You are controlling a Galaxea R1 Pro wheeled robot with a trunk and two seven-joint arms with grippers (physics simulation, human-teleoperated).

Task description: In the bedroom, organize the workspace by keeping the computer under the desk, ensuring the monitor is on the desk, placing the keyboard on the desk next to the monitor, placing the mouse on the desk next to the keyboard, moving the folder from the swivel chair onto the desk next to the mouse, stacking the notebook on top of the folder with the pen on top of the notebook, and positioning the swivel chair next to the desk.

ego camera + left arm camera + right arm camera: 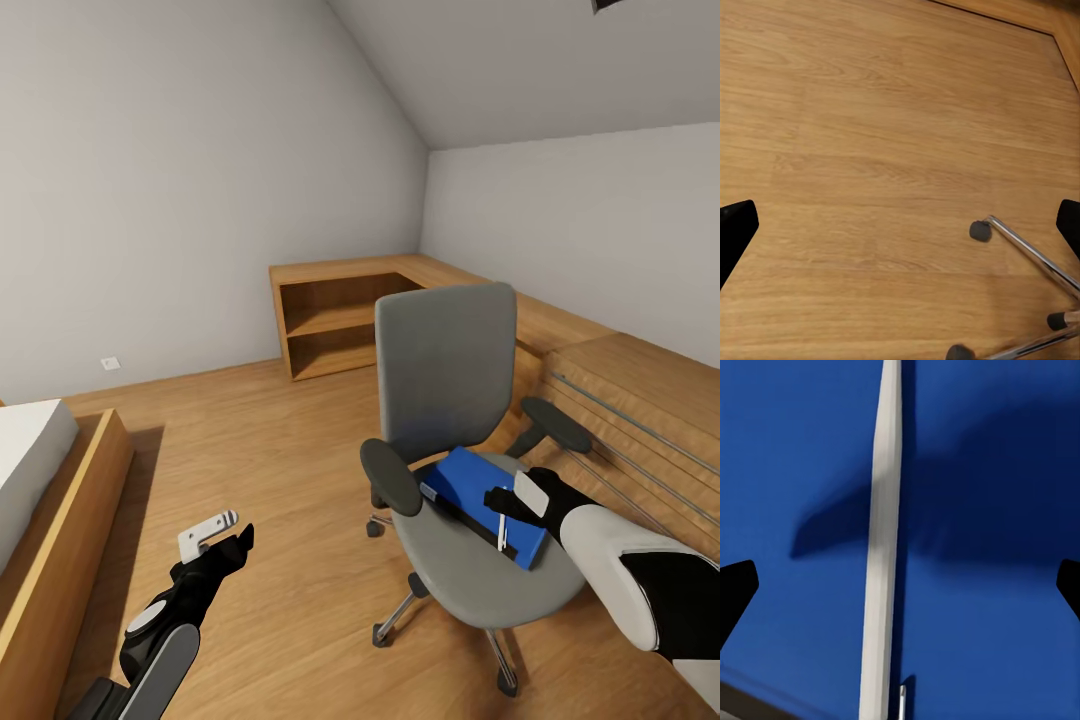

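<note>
The right end effector [505, 510] hangs with fingers spread wide just above one white pen [881, 555], gripping nothing. The pen lies on a blue flat item [485, 490] on the swivel chair [450, 400] seat. The left end effector [225, 535], also spread and empty, hovers over wood floor [870, 150] near the chair's castors; a low wooden cabinet [640, 400] stands just beside the chair.

The pen [881, 547] runs off both picture edges; the chair's [450, 380] base is partly hidden beneath its seat.

Swivel chair [446, 380] grey cloth; floor [280, 460] matt wood.
</note>
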